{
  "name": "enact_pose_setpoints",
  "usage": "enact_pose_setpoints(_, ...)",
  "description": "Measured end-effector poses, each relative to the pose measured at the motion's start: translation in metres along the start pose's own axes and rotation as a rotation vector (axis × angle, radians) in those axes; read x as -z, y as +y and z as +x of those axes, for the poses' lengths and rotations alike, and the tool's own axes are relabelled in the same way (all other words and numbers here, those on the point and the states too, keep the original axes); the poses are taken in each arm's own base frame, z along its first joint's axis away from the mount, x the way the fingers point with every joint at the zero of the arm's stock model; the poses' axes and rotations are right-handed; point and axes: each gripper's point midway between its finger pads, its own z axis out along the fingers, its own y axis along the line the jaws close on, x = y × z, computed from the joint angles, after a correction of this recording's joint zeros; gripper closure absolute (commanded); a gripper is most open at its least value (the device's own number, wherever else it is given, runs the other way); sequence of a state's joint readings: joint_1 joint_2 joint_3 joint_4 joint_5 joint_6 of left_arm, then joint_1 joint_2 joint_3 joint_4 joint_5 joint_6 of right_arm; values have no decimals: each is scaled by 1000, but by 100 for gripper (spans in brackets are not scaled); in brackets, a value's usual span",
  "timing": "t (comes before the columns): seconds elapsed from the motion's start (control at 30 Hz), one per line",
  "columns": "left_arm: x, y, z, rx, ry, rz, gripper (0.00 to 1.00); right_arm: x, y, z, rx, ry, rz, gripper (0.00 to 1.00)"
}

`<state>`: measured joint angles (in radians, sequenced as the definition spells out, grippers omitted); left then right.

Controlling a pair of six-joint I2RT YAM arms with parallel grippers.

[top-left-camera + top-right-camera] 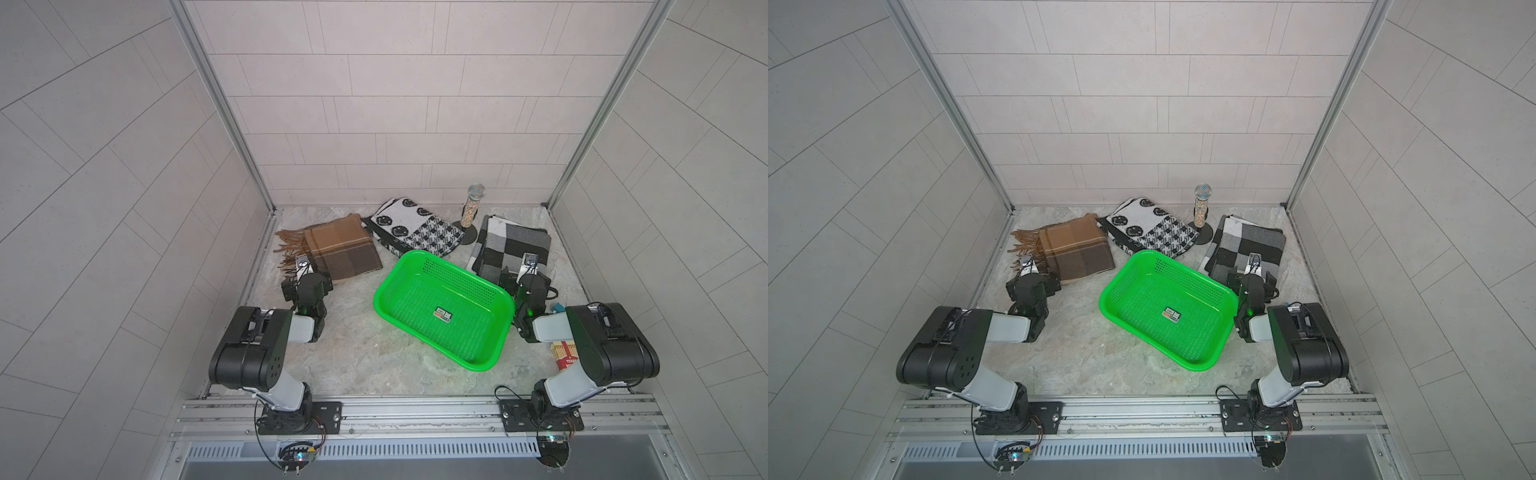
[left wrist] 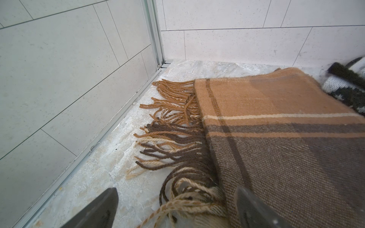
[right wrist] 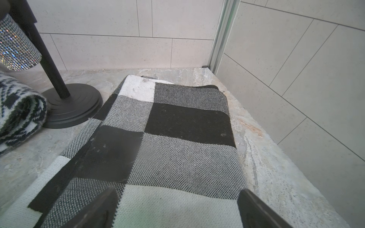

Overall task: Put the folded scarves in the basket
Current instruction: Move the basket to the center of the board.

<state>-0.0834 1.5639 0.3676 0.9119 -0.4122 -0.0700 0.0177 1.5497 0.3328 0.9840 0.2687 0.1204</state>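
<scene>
In both top views the green basket (image 1: pixel 444 308) (image 1: pixel 1169 307) sits empty on the marbled tabletop (image 1: pixel 365 365), turned at an angle, with a small label on its perforated bottom. Three folded scarves lie behind it toward the back wall: a brown plaid scarf (image 1: pixel 340 247) (image 1: pixel 1077 247) with fringe on the left, a black-and-white patterned scarf (image 1: pixel 415 228) (image 1: pixel 1152 226) in the middle with its near corner just beside the basket's far rim, and a grey checked scarf (image 1: pixel 513 243) (image 1: pixel 1250 241) on the right. A glittery microphone on a black stand (image 1: pixel 471 210) (image 1: pixel 1202 208) is upright between the middle and right scarves. The left gripper (image 1: pixel 305 270) hangs at the near fringed corner of the brown scarf, and the right gripper (image 1: pixel 525 268) over the near end of the checked scarf. A red-and-white box (image 1: pixel 564 353) peeks out beside the right arm. In the left wrist view the left gripper (image 2: pixel 175 209) has its jaws spread wide, straddling the fringe and near corner of the brown scarf without clasping it. In the right wrist view the right gripper (image 3: pixel 177 209) is likewise spread wide over the checked scarf's pale square, gripping nothing, with the stand's base beside the cloth
</scene>
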Motion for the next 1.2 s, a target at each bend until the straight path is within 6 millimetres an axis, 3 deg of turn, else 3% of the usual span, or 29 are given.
enact_pose_setpoints(0.13,15,3,-10,-1,-28,19,0,21,-10,-1,-9,-58,35,0)
enact_pose_setpoints(0.2,31,5,-37,19,-86,42,0,36,-11,-6,3,-76,52,0)
enact_pose_setpoints(0.23,40,4,-54,38,-131,59,0,45,-10,-21,-3,-105,50,0)
enact_pose_setpoints(0.3,61,0,-91,74,-222,103,0,62,-17,-69,-55,-203,64,0)
enact_pose_setpoints(0.47,105,-24,-174,145,-345,220,0,126,-56,-236,-391,-421,101,0)
enact_pose_setpoints(0.53,116,-35,-200,232,-318,290,0,149,-72,-266,-547,-457,91,0)
enact_pose_setpoints(0.63,121,-49,-219,382,-256,417,0,155,-81,-259,-661,-403,36,0)
enact_pose_setpoints(0.77,102,-84,-214,413,-38,570,0,126,-59,-221,-651,-105,21,0)
enact_pose_setpoints(0.9,98,-124,-177,322,214,665,16,106,-29,-190,-565,181,-18,9)
enact_pose_setpoints(1.03,122,-151,-138,142,389,718,20,124,-17,-150,-515,354,-66,15)
enact_pose_setpoints(1.2,143,-180,-106,-83,501,759,23,149,-6,-133,-472,458,-127,20)
